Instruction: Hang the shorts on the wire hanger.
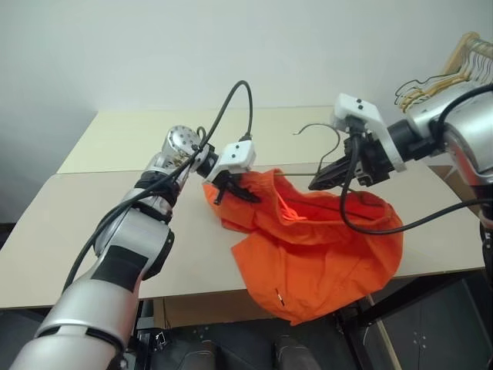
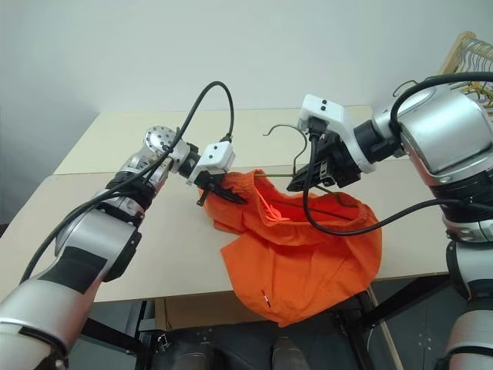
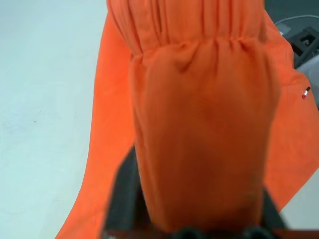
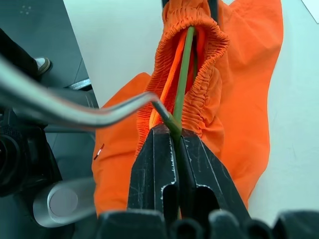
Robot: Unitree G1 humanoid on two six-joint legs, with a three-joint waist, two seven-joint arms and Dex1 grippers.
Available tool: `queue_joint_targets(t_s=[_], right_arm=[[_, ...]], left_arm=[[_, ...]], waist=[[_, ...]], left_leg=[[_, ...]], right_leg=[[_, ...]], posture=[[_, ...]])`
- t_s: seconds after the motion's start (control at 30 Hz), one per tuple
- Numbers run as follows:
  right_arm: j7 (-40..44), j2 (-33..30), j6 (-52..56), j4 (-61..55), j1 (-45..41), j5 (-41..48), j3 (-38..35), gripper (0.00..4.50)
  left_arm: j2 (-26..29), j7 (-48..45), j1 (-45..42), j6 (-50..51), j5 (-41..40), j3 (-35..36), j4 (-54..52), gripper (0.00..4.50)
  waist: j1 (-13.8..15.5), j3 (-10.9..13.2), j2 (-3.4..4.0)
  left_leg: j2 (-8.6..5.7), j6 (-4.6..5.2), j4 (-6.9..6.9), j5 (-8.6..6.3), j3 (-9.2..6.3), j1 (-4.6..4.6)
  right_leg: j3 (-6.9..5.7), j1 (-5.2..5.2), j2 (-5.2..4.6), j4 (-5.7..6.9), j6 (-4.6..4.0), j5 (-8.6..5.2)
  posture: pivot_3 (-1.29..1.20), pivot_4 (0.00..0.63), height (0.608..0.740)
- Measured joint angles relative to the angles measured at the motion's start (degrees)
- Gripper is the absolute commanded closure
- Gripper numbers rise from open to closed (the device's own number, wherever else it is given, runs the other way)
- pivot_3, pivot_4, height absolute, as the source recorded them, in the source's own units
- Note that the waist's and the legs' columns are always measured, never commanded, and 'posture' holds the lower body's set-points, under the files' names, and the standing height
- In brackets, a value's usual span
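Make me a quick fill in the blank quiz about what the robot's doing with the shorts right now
1. The right claw is shut on the wire ____.
2. The left claw grips the ____ of the shorts.
3. The shorts are bright ____.
4. The shorts' lower part hangs over the ____ edge.

Missing words: hanger; waistband; orange; table

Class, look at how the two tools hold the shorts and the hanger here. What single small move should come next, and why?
Probably the right tool should open and let go of the wire hanger. The right tool is shut on the wire, which already runs into the gathered waist opening, and most of the shorts lie slumped on the table and over its front edge.
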Motion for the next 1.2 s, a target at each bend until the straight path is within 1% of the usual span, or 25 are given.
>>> queue_joint_targets(t_s=[0.03,0.1,0.2,0.33,0.4,0.47,0.5,0.57,0.63,0.67,0.77,0.83,0.9,0.97,1.03,1.1,1.2], right_arm=[[0.0,0.0,0.0,0.0,0.0,0.0,0.0,4.50],[-0.2,0.0,-0.2,-0.2,0.1,0.0,-0.2,4.50],[-1.9,0.1,-3.0,-2.0,2.8,-0.1,-2.4,4.50],[-6.1,0.4,-5.2,-4.0,6.0,-1.1,-4.7,3.42],[-8.0,-0.4,-5.0,-5.3,7.6,-1.4,-5.5,2.73],[-9.4,-2.3,-4.0,-6.9,9.9,-0.8,-8.4,2.04],[-10.0,-4.1,-3.1,-8.3,11.3,0.2,-11.2,1.61],[-10.6,-7.6,-1.5,-10.6,13.0,1.9,-17.3,0.97],[-11.3,-10.6,0.1,-13.2,15.3,4.2,-24.1,0.24],[-11.6,-11.4,0.9,-14.3,16.7,5.2,-26.8,0.03],[-12.0,-13.1,3.2,-17.0,23.0,8.6,-34.2,0.03],[-12.1,-15.3,2.8,-20.0,30.3,9.5,-39.1,0.03],[-12.9,-17.2,0.4,-23.2,37.5,8.3,-40.1,0.03],[-14.8,-17.3,-2.8,-25.5,42.6,6.2,-38.9,0.03],[-17.0,-17.3,-5.7,-25.7,44.2,3.9,-36.3,0.03],[-19.5,-16.8,-8.5,-24.9,43.7,1.2,-33.2,0.03],[-22.5,-14.2,-11.5,-21.6,40.2,-2.5,-26.3,0.03]], left_arm=[[0.0,-0.1,-0.1,0.0,0.4,0.7,0.1,4.47],[0.0,-0.3,-0.1,0.0,1.1,1.6,0.2,4.47],[0.1,-0.2,-0.1,0.0,2.3,3.1,0.2,4.47],[0.5,-0.3,-0.1,1.1,3.0,4.6,0.5,4.50],[0.6,-0.6,-0.1,2.2,3.0,5.6,0.5,4.50],[1.1,-0.7,-0.1,3.0,3.0,6.7,0.6,4.50],[1.5,-0.7,-0.1,3.7,3.1,7.2,0.6,4.50],[2.6,-0.6,0.0,4.4,3.4,8.0,0.9,4.50],[3.2,-0.4,0.0,4.9,4.1,8.8,0.9,4.50],[3.1,-0.3,0.1,5.0,4.3,8.9,0.9,4.50],[2.8,-0.3,0.4,5.1,4.7,9.2,0.9,4.50],[2.7,-0.3,0.5,5.1,5.0,9.3,0.9,4.50],[3.0,-0.4,0.6,5.2,5.2,9.5,0.9,4.50],[2.9,-0.4,0.6,5.2,5.3,9.7,0.9,4.50],[2.8,-0.4,0.6,5.2,5.5,9.9,0.9,4.50],[2.8,-0.5,0.6,5.2,5.9,10.1,0.9,4.50],[2.7,-0.8,0.6,5.2,6.5,10.3,0.9,4.50]], waist=[[0.0,0.0,0.00],[0.0,0.0,0.00],[0.0,0.0,0.00],[0.0,0.0,0.00],[0.0,0.0,0.00],[0.0,0.0,0.00],[0.2,0.0,0.01],[0.2,0.0,0.01],[0.2,0.0,0.01],[0.2,0.0,0.01],[0.1,0.0,0.01],[0.1,0.0,0.00],[0.0,0.0,0.00],[-0.3,0.0,0.02],[-0.4,0.0,0.05],[-0.6,0.0,0.05],[-0.7,0.0,0.05]], left_leg=[[0.00,0.00,0.00,0.00,0.00,0.00],[0.01,0.00,0.01,0.00,0.00,0.00],[0.01,0.00,0.02,0.00,-0.01,0.00],[0.01,0.00,0.02,0.00,0.00,0.00],[0.01,0.00,0.02,0.00,-0.01,0.00],[0.00,0.00,0.02,0.00,-0.01,-0.01],[-0.02,0.00,0.01,0.00,-0.03,-0.05],[-0.02,0.00,0.00,0.00,-0.05,-0.07],[-0.02,0.00,-0.02,-0.01,-0.07,-0.05],[-0.01,0.00,-0.01,-0.01,-0.07,-0.03],[-0.01,0.00,0.02,0.00,-0.04,0.04],[0.00,-0.01,0.05,0.00,-0.04,0.08],[0.02,-0.01,0.07,0.00,-0.02,0.13],[0.02,-0.02,0.09,0.01,0.04,0.17],[0.02,-0.04,0.09,0.02,0.06,0.19],[0.04,-0.03,0.08,0.02,0.05,0.19],[0.01,-0.03,0.07,0.02,0.06,0.17]], right_leg=[[0.00,0.00,0.00,0.00,0.00,0.00],[0.00,0.00,0.00,0.00,0.00,0.00],[-0.01,0.02,0.00,0.01,0.00,0.00],[-0.01,0.01,0.00,0.03,0.00,0.01],[-0.01,0.01,0.01,0.02,0.00,0.01],[-0.01,0.00,-0.01,0.02,0.00,0.01],[-0.01,-0.02,-0.02,0.00,0.01,0.00],[-0.02,-0.02,-0.02,-0.03,0.02,0.00],[-0.03,0.03,-0.02,-0.06,0.02,0.00],[-0.04,0.05,-0.02,-0.07,0.02,0.00],[-0.01,0.10,-0.02,-0.05,0.02,0.01],[-0.02,0.13,-0.01,-0.02,0.02,0.01],[-0.02,0.16,0.00,-0.01,0.04,0.01],[0.03,0.16,0.00,0.00,0.09,0.00],[0.05,0.15,0.00,0.00,0.10,0.00],[0.04,0.15,0.02,-0.01,0.08,0.01],[0.07,0.14,0.01,-0.02,-0.01,0.05]], posture=[[-0.06,0.000,0.740],[-0.06,0.000,0.740],[-0.07,0.000,0.740],[-0.07,0.000,0.740],[-0.07,0.000,0.740],[-0.08,0.000,0.740],[-0.08,0.000,0.740],[-0.08,0.000,0.740],[-0.08,0.000,0.740],[-0.08,0.000,0.740],[-0.07,0.000,0.740],[-0.07,0.000,0.740],[-0.07,0.000,0.740],[-0.07,0.000,0.740],[-0.07,0.000,0.740],[-0.06,0.000,0.740],[-0.05,0.000,0.740]])
